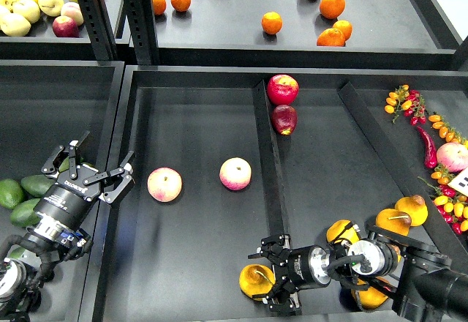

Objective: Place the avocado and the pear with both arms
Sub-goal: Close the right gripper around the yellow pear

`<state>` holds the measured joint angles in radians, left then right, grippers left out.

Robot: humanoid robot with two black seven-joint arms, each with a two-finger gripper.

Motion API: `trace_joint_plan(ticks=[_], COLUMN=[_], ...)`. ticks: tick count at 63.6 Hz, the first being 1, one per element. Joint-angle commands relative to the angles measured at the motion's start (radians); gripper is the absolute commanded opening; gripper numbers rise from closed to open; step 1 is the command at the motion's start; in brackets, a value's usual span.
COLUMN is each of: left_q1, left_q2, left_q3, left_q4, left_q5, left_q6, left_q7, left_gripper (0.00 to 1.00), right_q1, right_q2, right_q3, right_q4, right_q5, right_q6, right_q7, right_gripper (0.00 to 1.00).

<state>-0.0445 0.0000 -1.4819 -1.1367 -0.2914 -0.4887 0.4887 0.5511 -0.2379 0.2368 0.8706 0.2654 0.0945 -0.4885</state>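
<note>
Three dark green avocados (36, 184) lie in the left bin, beside and below my left gripper (91, 164). That gripper is open and empty, over the bin's right wall. A bit of green shows behind its left finger. A golden pear (254, 281) lies at the front of the middle tray. My right gripper (265, 278) is open, low at the pear's right side, with one finger above and one below it. I cannot tell whether the fingers touch it. More pears (393, 221) lie behind my right arm.
Two pink-cream fruits (164, 184) (235, 173) lie in the middle tray. A divider (267, 168) runs down to my right gripper. Two red apples (282, 88) sit at its far end. Oranges (271, 23) are on the upper shelf, small tomatoes and chilies (428, 143) at the right.
</note>
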Motion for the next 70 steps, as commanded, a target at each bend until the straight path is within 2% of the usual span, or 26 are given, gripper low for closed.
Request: trace_joint_plan(ticks=[1, 5, 11, 30, 52, 70], left_q1=[-0.001, -0.001, -0.001, -0.001, -0.001, 0.0], left_q2=[0.0, 0.0, 0.0, 0.0, 0.0, 0.0], left_q3=[0.002, 0.002, 0.003, 0.003, 0.003, 0.008], left_q4=[0.002, 0.002, 0.002, 0.002, 0.002, 0.009], left_q5=[0.0, 0.0, 0.0, 0.0, 0.001, 0.001], left_q6=[0.0, 0.0, 0.0, 0.0, 0.0, 0.0], left_q7=[0.0, 0.0, 0.0, 0.0, 0.0, 0.0], left_gripper=[0.99, 0.99, 0.99, 0.99, 0.99, 0.99], right_q1=[-0.013, -0.014, -0.014, -0.014, -0.02, -0.02], right_q2=[0.009, 0.009, 0.011, 0.009, 0.012, -0.004], right_q3=[0.013, 0.016, 0.022, 0.03, 0.116, 0.2], right_q4=[0.001, -0.001, -0.001, 0.002, 0.019, 0.094], right_q5=[-0.003, -0.003, -0.006, -0.008, -0.005, -0.003], right_q6=[-0.006, -0.007, -0.007, 0.007, 0.008, -0.006], right_q7=[0.0, 0.0, 0.0, 0.0, 0.0, 0.0], right_gripper=[0.48, 0.38, 0.37, 0.23, 0.23, 0.23])
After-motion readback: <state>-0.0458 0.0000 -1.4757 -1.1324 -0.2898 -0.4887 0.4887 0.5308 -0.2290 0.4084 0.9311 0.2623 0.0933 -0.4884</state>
